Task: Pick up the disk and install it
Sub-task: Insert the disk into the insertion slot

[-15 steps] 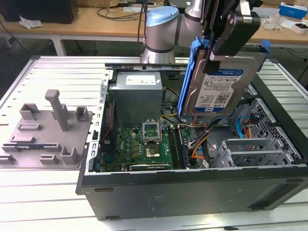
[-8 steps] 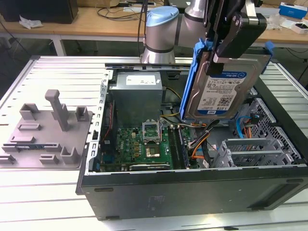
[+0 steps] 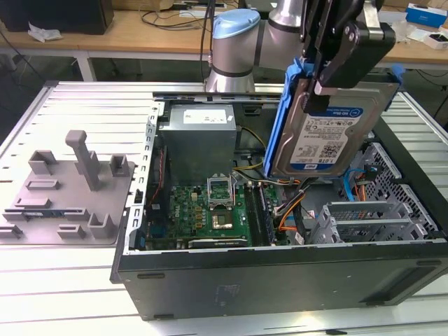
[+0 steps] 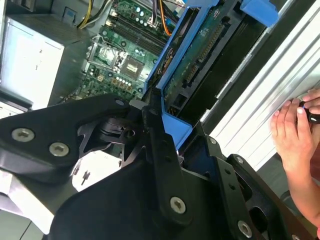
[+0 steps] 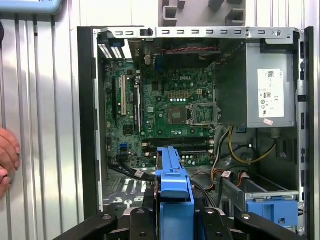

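Observation:
The disk [image 3: 329, 136], a silver hard drive with a white-and-blue label and a blue carrier frame, hangs upright above the right half of the open computer case [image 3: 280, 273]. My gripper [image 3: 320, 78] holds its upper edge. In the second wrist view the disk [image 4: 200, 50] shows edge-on, running away from my black fingers [image 4: 156, 131] over the motherboard. In the first wrist view its blue frame [image 5: 174, 187] rises between the gripper's black links, above the case's lower middle.
Inside the case are a green motherboard [image 3: 210, 210], a grey power supply [image 3: 199, 143], loose cables and a grey drive cage [image 3: 357, 220]. A grey fixture plate [image 3: 70, 189] lies at the exterior view's left. A person's hand [image 4: 295, 135] rests on the ribbed table beside the case.

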